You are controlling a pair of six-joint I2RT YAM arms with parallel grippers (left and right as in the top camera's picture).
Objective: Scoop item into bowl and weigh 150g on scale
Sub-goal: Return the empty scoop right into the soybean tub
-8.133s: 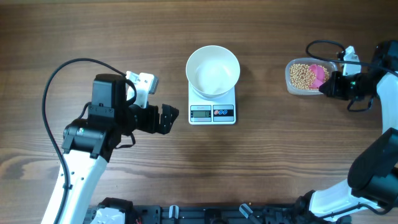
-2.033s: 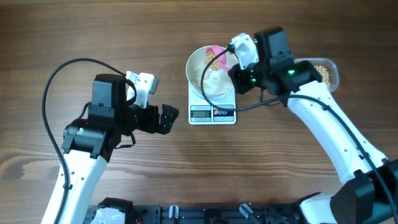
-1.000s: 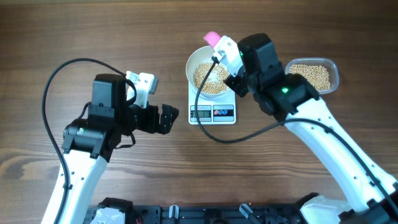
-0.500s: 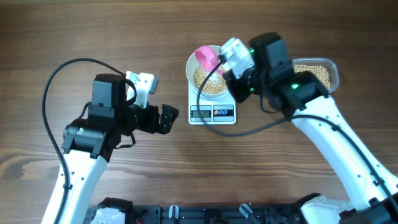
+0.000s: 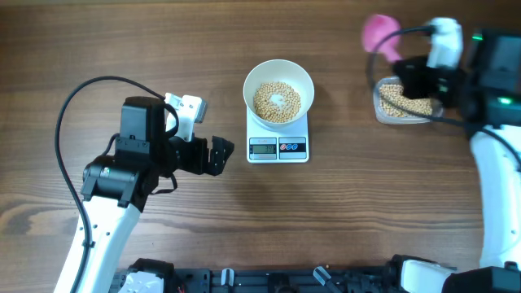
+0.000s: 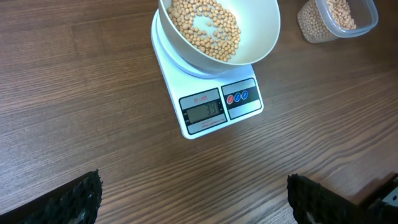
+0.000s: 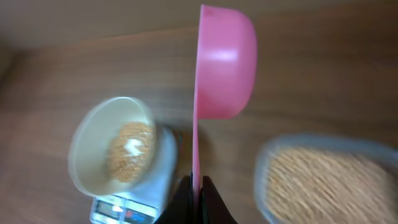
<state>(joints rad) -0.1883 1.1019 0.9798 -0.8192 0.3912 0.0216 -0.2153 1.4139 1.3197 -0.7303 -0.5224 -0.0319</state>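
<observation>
Your left gripper (image 6: 196, 202) hangs above the brown wooden table (image 5: 326, 220), to the left of the small white square digital scale (image 6: 176, 79). Its black fingers (image 6: 78, 199) stand fully apart and hold nothing.

Your right gripper (image 7: 198, 184) is clamped tight on the thin handle of a pink plastic scoop (image 7: 225, 62). It holds the scoop up at the table's far right, just beyond the clear plastic tub (image 6: 311, 28). The scoop is edge-on to the wrist camera and blurred from overhead, so you cannot tell whether it carries anything.

The small round pale-beige beans (image 5: 277, 102) lie in two places. A shallow layer covers the bottom of the round white bowl (image 6: 264, 37), and more sit in the tub.

The bowl stands upright on the scale's platform. The scale's grey display (image 6: 202, 112) is at its front edge, facing your left gripper, with digits showing. Bowl and tub are well apart.
</observation>
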